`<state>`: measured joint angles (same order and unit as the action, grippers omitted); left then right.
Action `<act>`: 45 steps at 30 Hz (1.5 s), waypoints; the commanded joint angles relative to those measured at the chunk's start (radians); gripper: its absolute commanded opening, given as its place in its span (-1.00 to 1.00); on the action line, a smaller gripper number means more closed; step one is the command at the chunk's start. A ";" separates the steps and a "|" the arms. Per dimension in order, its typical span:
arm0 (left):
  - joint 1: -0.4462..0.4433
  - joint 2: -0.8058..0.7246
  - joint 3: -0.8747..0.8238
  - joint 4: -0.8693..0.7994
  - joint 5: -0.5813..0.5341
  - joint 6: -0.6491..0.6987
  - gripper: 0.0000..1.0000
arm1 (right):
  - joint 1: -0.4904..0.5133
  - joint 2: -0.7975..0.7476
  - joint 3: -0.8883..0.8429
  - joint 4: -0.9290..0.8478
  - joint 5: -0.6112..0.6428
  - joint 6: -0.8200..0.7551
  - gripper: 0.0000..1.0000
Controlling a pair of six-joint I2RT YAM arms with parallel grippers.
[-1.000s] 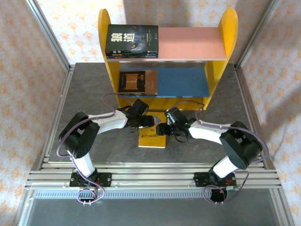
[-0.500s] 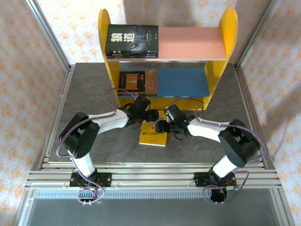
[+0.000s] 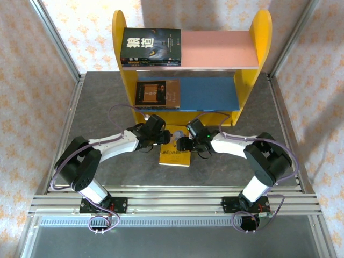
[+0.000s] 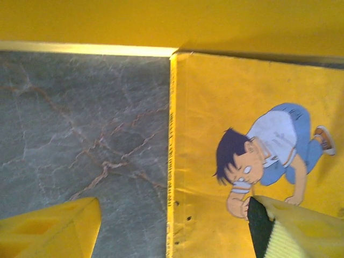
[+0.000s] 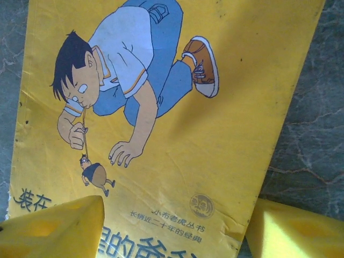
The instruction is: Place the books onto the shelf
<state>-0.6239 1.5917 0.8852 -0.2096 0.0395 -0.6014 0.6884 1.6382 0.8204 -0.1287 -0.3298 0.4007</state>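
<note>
The yellow book (image 3: 174, 158) lies on the tabletop (image 3: 97, 107) near its middle, just in front of the shelf (image 3: 262, 32). My left gripper (image 3: 163, 141) stands open at the book's far left corner, one finger over the cover and the other over bare stone. My right gripper (image 3: 184, 144) is open too, astride the book's right edge about midway along. Neither clasps anything. My left wrist crowds the book's far end, close against the shelf's yellow foot. A dark stack (image 3: 150, 47) sits at the pink board's left end, and a brown book (image 3: 157, 92) at the blue board's left end.
</note>
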 commanded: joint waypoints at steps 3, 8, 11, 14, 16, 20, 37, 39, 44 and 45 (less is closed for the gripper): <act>-0.002 -0.024 -0.054 -0.001 -0.018 -0.016 0.51 | 0.028 0.076 -0.024 0.065 0.008 0.002 0.29; 0.000 -0.020 -0.078 0.041 0.009 -0.023 0.51 | 0.034 0.104 -0.061 0.103 -0.012 0.001 0.11; 0.000 -0.013 -0.076 0.050 0.021 -0.024 0.51 | 0.036 0.113 -0.072 0.109 -0.019 0.000 -0.06; 0.000 -0.005 -0.074 0.058 0.033 -0.026 0.51 | 0.037 0.113 -0.081 0.118 -0.024 -0.002 -0.31; 0.000 0.003 -0.073 0.060 0.044 -0.027 0.51 | 0.037 0.114 -0.083 0.120 -0.026 -0.003 -0.43; -0.001 0.016 -0.075 0.071 0.067 -0.032 0.51 | 0.037 0.118 -0.083 0.128 -0.038 -0.007 -0.54; 0.000 -0.058 -0.129 0.277 0.266 -0.096 0.51 | 0.068 0.172 -0.070 0.190 -0.098 0.015 -0.79; 0.001 -0.082 -0.139 0.309 0.294 -0.115 0.50 | 0.069 0.178 -0.066 0.194 -0.102 0.016 -0.79; 0.000 -0.131 -0.155 0.308 0.297 -0.111 0.51 | 0.071 0.184 -0.060 0.195 -0.106 0.015 -0.80; 0.000 -0.133 -0.153 0.293 0.286 -0.104 0.51 | 0.071 0.184 -0.060 0.196 -0.107 0.014 -0.80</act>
<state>-0.5938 1.4952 0.7147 -0.0498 0.1822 -0.6884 0.7044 1.7206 0.7830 0.1223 -0.3706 0.4267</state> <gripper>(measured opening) 0.753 0.101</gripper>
